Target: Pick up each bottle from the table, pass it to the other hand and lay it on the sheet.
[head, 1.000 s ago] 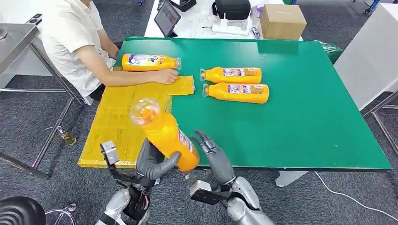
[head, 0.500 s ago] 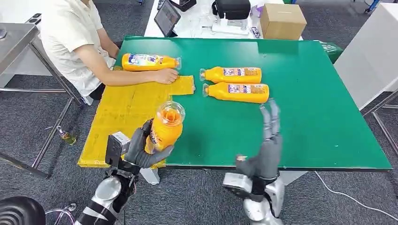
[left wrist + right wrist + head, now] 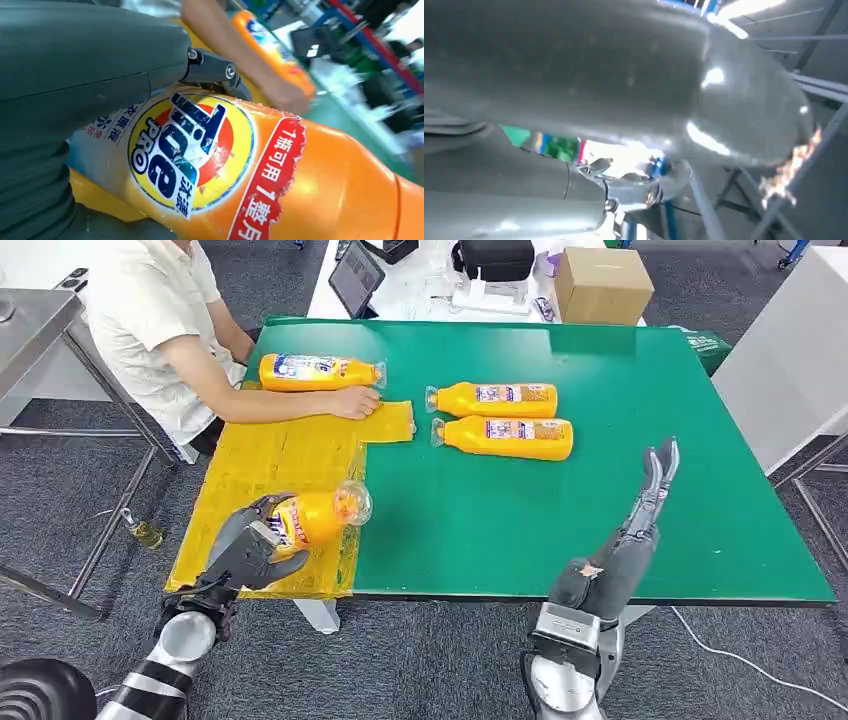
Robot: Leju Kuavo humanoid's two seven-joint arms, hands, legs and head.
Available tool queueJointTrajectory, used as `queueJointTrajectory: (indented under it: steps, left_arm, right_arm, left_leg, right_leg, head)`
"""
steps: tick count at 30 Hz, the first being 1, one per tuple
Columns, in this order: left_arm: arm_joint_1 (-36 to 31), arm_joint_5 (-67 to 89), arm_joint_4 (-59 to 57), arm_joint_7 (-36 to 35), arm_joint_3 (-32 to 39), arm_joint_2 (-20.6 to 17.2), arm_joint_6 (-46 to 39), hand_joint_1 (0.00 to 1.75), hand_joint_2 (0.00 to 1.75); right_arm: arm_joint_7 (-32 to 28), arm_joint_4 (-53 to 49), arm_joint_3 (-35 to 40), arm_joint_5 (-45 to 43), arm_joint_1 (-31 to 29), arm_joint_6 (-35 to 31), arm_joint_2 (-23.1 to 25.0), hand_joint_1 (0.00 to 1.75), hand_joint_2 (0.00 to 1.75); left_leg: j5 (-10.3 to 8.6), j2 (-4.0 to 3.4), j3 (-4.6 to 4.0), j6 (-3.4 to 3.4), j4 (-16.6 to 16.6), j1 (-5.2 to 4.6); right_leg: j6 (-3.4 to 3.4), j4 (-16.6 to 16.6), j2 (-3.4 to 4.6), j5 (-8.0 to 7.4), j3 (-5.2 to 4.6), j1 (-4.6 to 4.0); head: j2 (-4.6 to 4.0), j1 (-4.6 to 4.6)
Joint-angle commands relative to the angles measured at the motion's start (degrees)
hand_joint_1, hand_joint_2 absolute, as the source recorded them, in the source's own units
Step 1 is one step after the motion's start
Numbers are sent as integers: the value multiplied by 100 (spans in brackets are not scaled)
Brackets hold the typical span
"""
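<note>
Handover was done a second earlier; since then we had swung our left hand (image 3: 250,550) out to the lower left of the frame and tipped the bottle (image 3: 315,517) from upright onto its side, over the yellow sheet (image 3: 270,465). We judged the laying-down step not yet complete, with the release still left, though we could not tell whether the bottle already touched the sheet. Our left hand was wrapped around the bottle's labelled body, cap end pointing right toward the green counter (image 3: 600,500). In the left wrist view the label (image 3: 192,150) sat right against the thumb. Our right hand (image 3: 655,480) had pulled away to the right of the frame, raised over the counter with fingers straight and apart, holding nothing. Two more bottles (image 3: 500,420) lay side by side at upper centre, and a person's hand (image 3: 355,402) rested on the sheet's far edge beside another bottle (image 3: 320,371).
</note>
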State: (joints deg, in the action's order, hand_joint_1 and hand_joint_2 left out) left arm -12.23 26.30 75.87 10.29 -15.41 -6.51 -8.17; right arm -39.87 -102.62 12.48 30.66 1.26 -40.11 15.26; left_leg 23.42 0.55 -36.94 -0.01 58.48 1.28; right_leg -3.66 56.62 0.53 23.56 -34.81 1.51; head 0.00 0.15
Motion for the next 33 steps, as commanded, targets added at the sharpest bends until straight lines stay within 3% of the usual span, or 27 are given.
queueJointTrajectory:
  steps: [1, 6, 16, 19, 22, 24, 27, 29, 30, 33]
  left_arm:
    - [338, 1029, -312, -222, 817, -351, 268, 175, 175]
    - [-160, 1417, -1400, -100, 648, -545, 730, 175, 175]
    - [-160, 1417, -1400, -100, 648, -545, 730, 175, 175]
    - [-1082, 1768, -2436, 36, 212, -248, 885, 175, 175]
    - [-2502, 2295, -4159, 122, -485, 482, 662, 175, 175]
    - [-2960, 2472, -4721, -28, -773, 886, 738, 175, 175]
    - [-2955, 2646, -5051, -220, -992, 1049, 641, 175, 175]
    - [-2876, 2725, -5174, -325, -1096, 999, 568, 175, 175]
    - [-2876, 2725, -5174, -325, -1096, 999, 568, 175, 175]
    - [-2838, 2730, -5187, -311, -1099, 958, 534, 175, 175]
  right_arm:
    - [-13, 1055, 667, -926, -249, 11, -322, 0, 0]
    - [-13, 1281, 819, -1337, -370, 11, -465, 0, 0]
    - [-13, 1281, 819, -1337, -370, 11, -465, 0, 0]
    - [-13, 1358, 663, -1505, -311, 11, -477, 0, 0]
    - [-13, 1075, 366, -1647, -90, 11, -564, 0, 0]
    - [-13, 992, 317, -1813, 44, 11, -678, 0, 0]
    - [-13, 1029, 440, -1947, 160, 11, -751, 0, 0]
    - [-13, 1120, 562, -1966, 146, 11, -783, 0, 0]
    - [-13, 1120, 562, -1966, 146, 11, -783, 0, 0]
    - [-13, 1130, 564, -1949, 141, 11, -763, 0, 0]
  left_leg:
    - [11, -33, 30, 4, -8, 2]
    - [7, -23, 42, 2, -15, 2]
    - [7, -19, 73, -1, -15, 0]
    - [5, -12, 81, 0, -18, 0]
    - [-12, 57, 76, 1, -15, 1]
    - [-18, 84, 66, -3, -8, 0]
    - [-29, 121, 59, 5, -10, 1]
    - [-21, 82, 66, 6, -11, -5]
    - [-21, 67, 71, 9, -25, -8]
    - [-18, 58, 64, 5, -4, -10]
  right_leg:
    - [13, -12, 24, -1, 19, -5]
    - [19, -17, 15, -1, 30, -7]
    - [21, -13, 10, -1, 55, -6]
    - [24, -14, 2, -1, 65, -7]
    - [24, -13, -69, 6, 74, -8]
    - [35, -10, -90, 22, 10, -3]
    - [33, -21, -127, 15, 30, -7]
    - [16, -14, -82, 5, 26, 3]
    - [16, -32, -69, -5, 96, 4]
    - [18, -7, -55, -12, 75, 9]
  head:
    - [0, -2]
    - [0, -4]
    - [0, -2]
    - [0, -2]
    - [0, 0]
    - [0, -4]
    - [0, -2]
    - [0, 0]
    - [0, -2]
    - [0, -2]
